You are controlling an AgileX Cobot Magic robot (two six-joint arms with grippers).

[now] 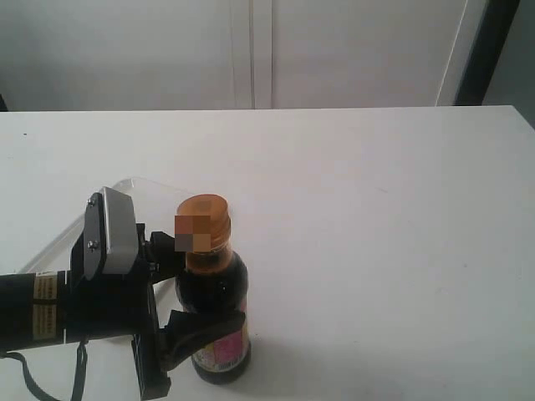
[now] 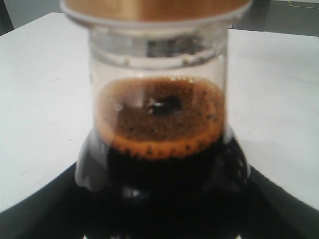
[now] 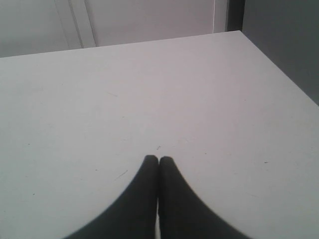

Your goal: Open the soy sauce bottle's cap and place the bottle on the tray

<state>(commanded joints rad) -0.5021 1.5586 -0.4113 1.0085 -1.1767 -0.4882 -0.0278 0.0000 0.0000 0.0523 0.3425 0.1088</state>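
The soy sauce bottle stands upright on the white table near the front left of the exterior view, with dark liquid up into its neck. Its orange-brown cap sits down flat on the neck, and its underside shows in the left wrist view. My left gripper is shut on the bottle's body, one black finger crossing its front above the pink-and-yellow label. The tray lies just behind the left arm, mostly hidden by it. My right gripper is shut on nothing above bare table, out of the exterior view.
The white table stretches to the right and back, ending at a wall with a vertical white strip. Its right edge shows in the right wrist view. The left arm's black body fills the front left corner.
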